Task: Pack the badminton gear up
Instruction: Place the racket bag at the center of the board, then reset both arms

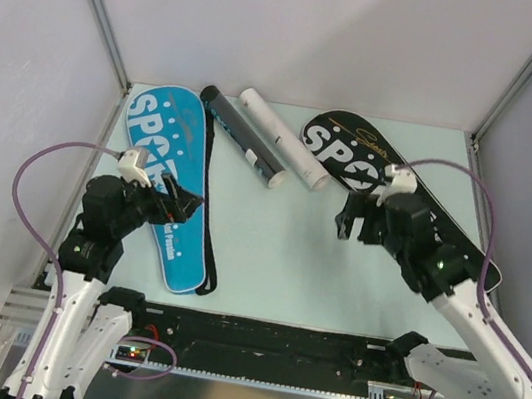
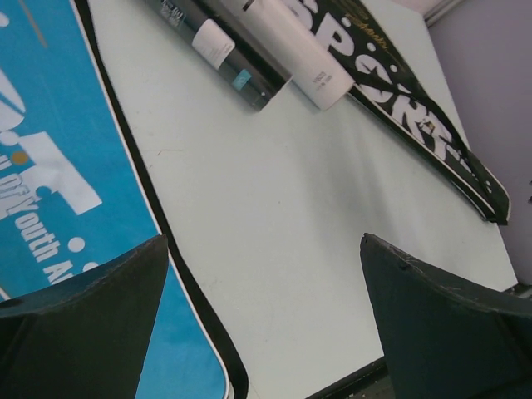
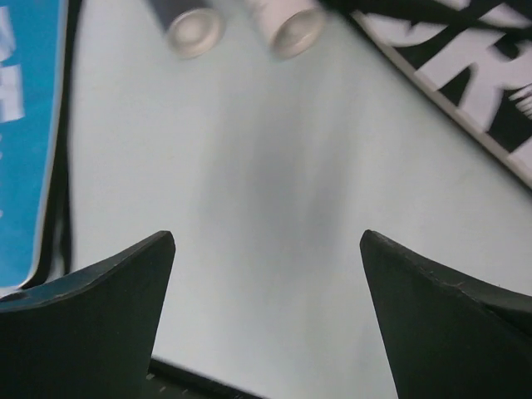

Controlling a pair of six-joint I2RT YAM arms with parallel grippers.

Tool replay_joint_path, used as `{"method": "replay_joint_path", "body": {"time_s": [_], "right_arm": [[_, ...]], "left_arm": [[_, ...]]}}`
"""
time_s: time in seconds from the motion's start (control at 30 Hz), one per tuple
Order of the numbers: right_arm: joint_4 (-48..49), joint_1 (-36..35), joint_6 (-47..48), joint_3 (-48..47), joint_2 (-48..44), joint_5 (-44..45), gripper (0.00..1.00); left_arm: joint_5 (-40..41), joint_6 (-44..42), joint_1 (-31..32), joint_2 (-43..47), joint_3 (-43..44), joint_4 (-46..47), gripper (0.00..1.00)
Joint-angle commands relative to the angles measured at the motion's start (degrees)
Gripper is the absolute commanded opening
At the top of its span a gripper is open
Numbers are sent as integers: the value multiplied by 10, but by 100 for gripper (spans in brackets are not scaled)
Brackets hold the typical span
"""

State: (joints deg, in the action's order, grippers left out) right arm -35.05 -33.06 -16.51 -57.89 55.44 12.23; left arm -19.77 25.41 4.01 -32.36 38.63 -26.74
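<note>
Blue fabric fills the left of my overhead view. The blue bag lies flat on the pale green worktop, with its broad end toward the far wall and its narrow end toward the arm bases. A black bag with white lettering lies flat on the right side, slanting from the far middle toward the near right corner. My right arm covers part of it.

Between the two bags I see a black tube and a white tube. They lie side by side on a diagonal and have a narrow gap between them. The white tube's near end sits just beside the black bag's edge.

My left jaws hang over the blue bag's right edge, spread wide with nothing between them. On the left wrist camera, one finger sits above the blue bag and the other above bare worktop. My right jaws are also wide apart and hold nothing. They hover over bare worktop beside the black bag's left edge. The right wrist camera shows its fingers framing the two tube ends, though they are blurred there.
</note>
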Motion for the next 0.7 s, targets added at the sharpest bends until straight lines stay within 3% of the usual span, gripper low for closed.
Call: {"method": "replay_joint_path", "body": {"time_s": [0.0,0.17,0.67], "right_arm": [[61,-60,-133,71,-82,-11,100],[36,-88,-176,99,-134,16,99],[35,-93,-179,122,-231,66,99]], "left_arm": [[-50,-10,3,21,5,46,100],[-89,2,11,45,-8,79,100],[-75,8,18,80,-18,96,100]]}}
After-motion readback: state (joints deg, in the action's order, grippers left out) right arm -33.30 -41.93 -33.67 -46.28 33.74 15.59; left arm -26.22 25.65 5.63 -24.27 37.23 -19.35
